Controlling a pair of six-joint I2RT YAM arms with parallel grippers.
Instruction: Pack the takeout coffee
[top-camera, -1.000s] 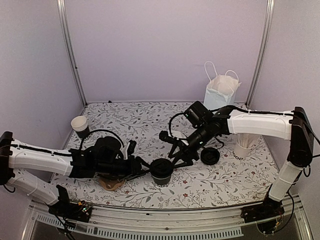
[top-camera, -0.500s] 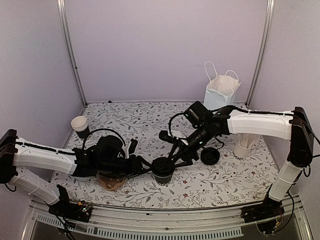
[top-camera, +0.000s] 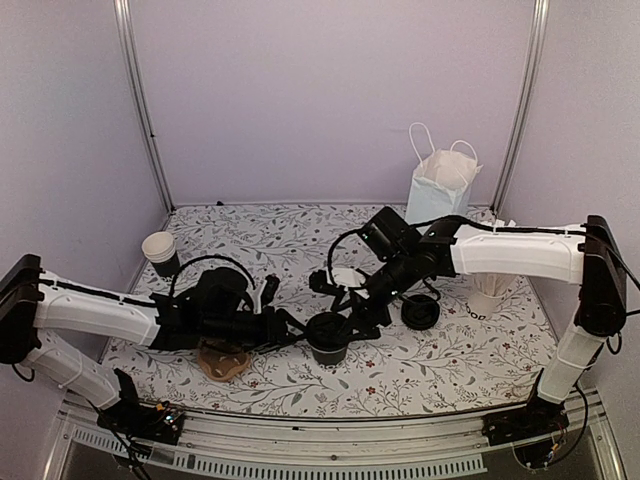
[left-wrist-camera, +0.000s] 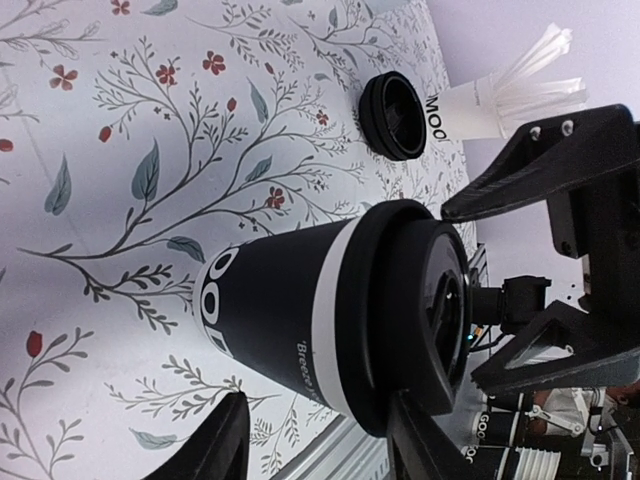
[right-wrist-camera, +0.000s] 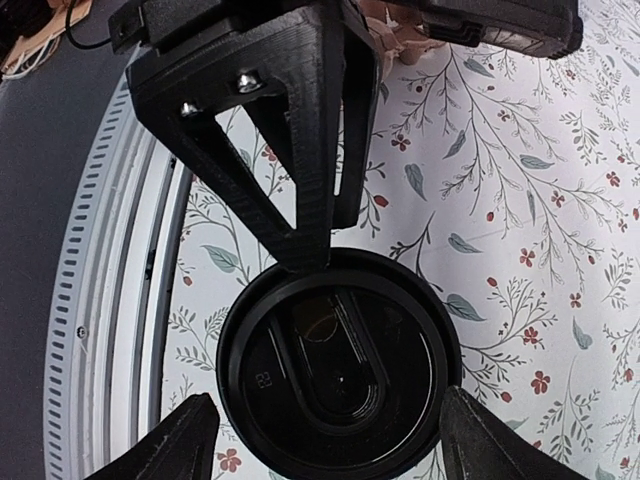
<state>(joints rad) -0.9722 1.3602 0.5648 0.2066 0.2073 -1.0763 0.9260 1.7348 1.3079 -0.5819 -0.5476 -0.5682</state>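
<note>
Floral surface (top-camera: 250, 235), lilac walls (top-camera: 330, 100). Takeout coffee (top-camera: 326, 338): upright, centre-near, lid (right-wrist-camera: 338, 375) seated. Right gripper (top-camera: 350, 322): wide open, straddling the lid from above, grasping nothing. Left gripper (top-camera: 292, 332): partly open at its left side, empty. Pale-blue bag (top-camera: 437, 190): far right, well apart. Lidding apparently done; bagging outstanding.

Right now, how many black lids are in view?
2. One lid sits on the black cup at centre front. One loose lid lies to its right, near the stirrer cup. More may be hidden.
</note>
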